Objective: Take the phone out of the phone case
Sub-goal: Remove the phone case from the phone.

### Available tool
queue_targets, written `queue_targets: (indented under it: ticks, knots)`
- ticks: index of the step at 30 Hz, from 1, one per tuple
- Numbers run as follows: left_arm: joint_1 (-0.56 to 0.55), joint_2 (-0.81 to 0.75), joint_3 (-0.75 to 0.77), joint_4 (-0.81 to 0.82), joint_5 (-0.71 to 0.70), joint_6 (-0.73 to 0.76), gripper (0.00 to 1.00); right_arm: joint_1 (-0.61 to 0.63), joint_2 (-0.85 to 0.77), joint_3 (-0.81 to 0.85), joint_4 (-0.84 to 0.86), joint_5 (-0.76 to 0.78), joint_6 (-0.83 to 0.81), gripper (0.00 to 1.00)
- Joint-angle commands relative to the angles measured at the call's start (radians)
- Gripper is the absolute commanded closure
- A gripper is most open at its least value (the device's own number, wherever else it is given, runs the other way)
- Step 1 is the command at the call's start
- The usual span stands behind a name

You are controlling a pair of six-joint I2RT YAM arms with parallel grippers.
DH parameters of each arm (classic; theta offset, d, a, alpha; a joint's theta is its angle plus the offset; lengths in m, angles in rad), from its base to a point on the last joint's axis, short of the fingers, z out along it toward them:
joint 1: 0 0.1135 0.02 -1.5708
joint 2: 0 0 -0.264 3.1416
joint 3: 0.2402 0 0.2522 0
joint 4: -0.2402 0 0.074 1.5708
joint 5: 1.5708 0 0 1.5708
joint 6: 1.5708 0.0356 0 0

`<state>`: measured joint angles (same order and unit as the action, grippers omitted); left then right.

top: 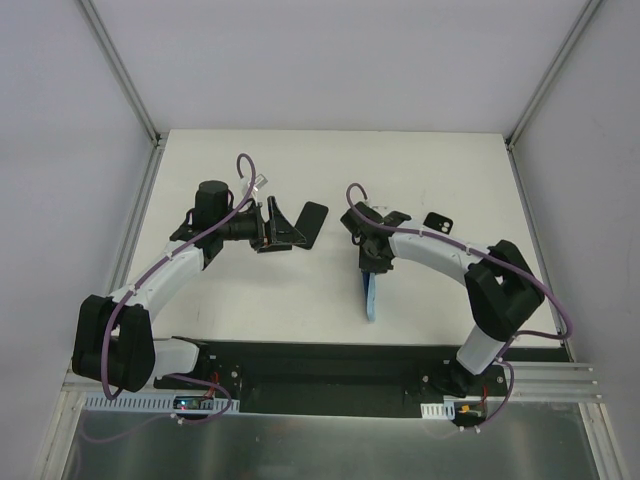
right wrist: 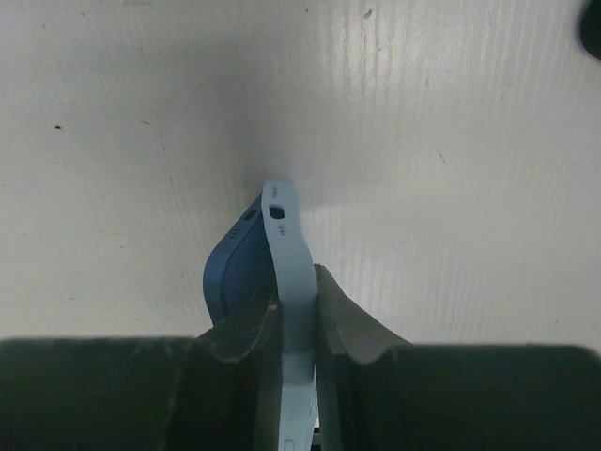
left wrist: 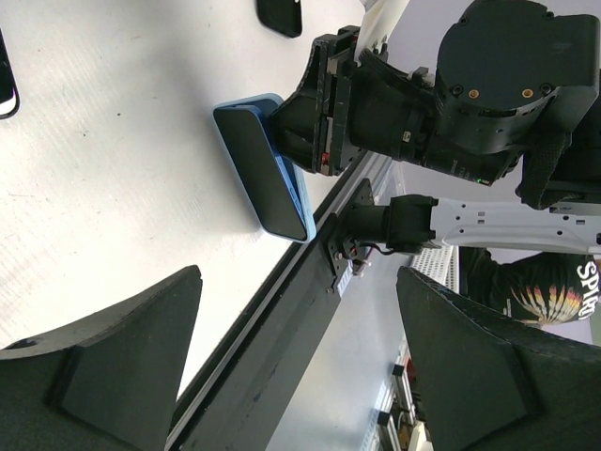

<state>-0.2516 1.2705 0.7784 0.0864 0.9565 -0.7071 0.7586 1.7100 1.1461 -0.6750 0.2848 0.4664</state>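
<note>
Phone case, pinched by right gripper, long edge down on white, grey-walled table; left gripper spread

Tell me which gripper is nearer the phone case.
Right. The right gripper is clamped on the phone case, holding it up on edge. The left gripper is open and apart from it, off to its left.

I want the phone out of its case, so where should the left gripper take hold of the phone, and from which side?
Probably the free near end of the phone, away from the right gripper, coming from the left arm's side. The case is held on edge by that gripper, so its dark front, the only uncovered face, looks toward the open left gripper.
</note>
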Motion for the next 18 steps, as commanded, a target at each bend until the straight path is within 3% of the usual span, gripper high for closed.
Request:
queue_targets:
  ticks: [1, 18]
  knots:
    - [0.006, -0.022, 0.019, -0.001, -0.004, 0.032, 0.17, 0.013, 0.151, -0.108, -0.021, -0.059, -0.008, 0.83]
    - [-0.041, 0.009, 0.007, -0.011, -0.048, 0.005, 0.17, 0.015, 0.218, -0.163, 0.045, -0.091, 0.015, 0.85]
